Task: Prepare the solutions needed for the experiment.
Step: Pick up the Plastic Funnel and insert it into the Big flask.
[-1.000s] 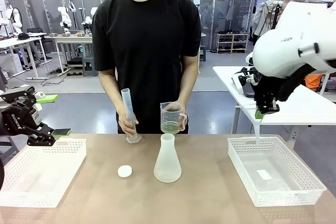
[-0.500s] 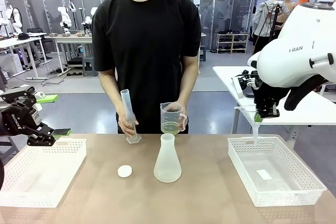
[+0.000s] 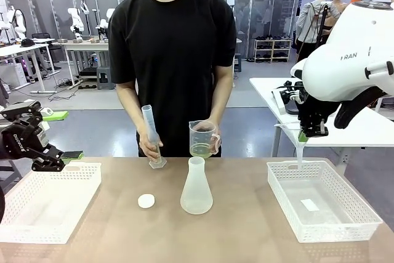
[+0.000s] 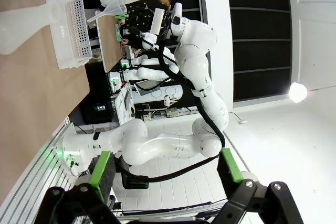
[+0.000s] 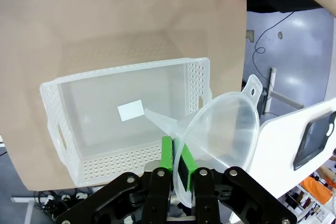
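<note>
Brown table (image 3: 246,232), shared with a person standing at the far side; workshop benches behind.

Change over the last second: the right arm's wrist and upper body have swung down and slightly to the right in the front view. The right gripper (image 5: 178,153) has stayed almost in place, hanging above the far corner of the right basket (image 3: 335,231). Its jaws are pressed together on the rim of a translucent funnel (image 5: 226,124), whose spout points down toward the basket. The funnel is clear of the basket, so it looks lifted and ready to carry. It has not yet set off toward the conical flask (image 3: 196,188), which stands at mid-table with its neck bare.

Person: one hand (image 3: 148,149) tilts a graduated cylinder (image 3: 150,130) standing on the table. The other hand (image 3: 213,143) holds a beaker (image 3: 202,137), which sits a touch lower than before. The solutions (image 3: 201,149) show as a pale yellow-green band at the bottom of that beaker, just behind and above the flask. No pouring is visible.

Unchanged: the left gripper (image 3: 61,135) holds nothing, jaws spread wide, above the far corner of the left basket (image 3: 68,165). The white disc (image 3: 146,201) lies beside the flask.

Judgement: the funnel probably belongs in the flask neck before any liquid goes in.
</note>
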Controlling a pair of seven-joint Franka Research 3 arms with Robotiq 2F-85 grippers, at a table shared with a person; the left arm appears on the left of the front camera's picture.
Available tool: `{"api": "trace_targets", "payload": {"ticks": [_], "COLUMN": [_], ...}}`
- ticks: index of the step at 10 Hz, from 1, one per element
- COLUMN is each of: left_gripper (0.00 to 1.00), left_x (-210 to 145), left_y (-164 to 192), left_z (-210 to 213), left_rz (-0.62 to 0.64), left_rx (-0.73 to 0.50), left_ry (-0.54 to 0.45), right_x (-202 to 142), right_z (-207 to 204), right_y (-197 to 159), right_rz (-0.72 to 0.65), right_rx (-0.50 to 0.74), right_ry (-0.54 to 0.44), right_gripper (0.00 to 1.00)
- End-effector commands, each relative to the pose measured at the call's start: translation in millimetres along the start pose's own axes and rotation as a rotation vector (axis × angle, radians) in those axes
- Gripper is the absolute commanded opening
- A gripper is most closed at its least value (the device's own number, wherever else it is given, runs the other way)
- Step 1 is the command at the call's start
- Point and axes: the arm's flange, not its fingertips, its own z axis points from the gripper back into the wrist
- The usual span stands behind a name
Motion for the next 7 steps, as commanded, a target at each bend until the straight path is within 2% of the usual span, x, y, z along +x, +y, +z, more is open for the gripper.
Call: {"api": "trace_targets", "payload": {"ticks": [1, 2, 3, 5, 7], "left_gripper": [1.0, 1.0, 1.0, 1.0, 1.0], "left_x": [0.4, 0.4, 0.4, 0.4, 0.4], "left_y": [-2.3, -2.3, -2.3, -2.3, -2.3], "left_z": [-0.2, -0.2, -0.2, -0.2, -0.2], "left_rz": [0.003, 0.003, 0.003, 0.003, 0.003], "left_rx": [-0.015, -0.015, -0.015, -0.015, -0.015], "left_ry": [0.003, 0.003, 0.003, 0.003, 0.003], "right_x": [0.9, 0.9, 0.1, 35.8, 73.4], "right_z": [2.7, 2.7, 0.0, 11.7, 31.5], "right_y": [-1.8, -1.8, 0.0, -6.7, -5.2], "right_rz": [-0.001, -0.001, 0.0, 0.064, 0.149], "right_rx": [-0.003, -0.003, 0.0, -0.079, -0.141], "right_ry": [0.009, 0.009, 0.0, -0.083, -0.218], "right_gripper": [0.0, 0.0, 0.06, 0.06, 0.06]}}
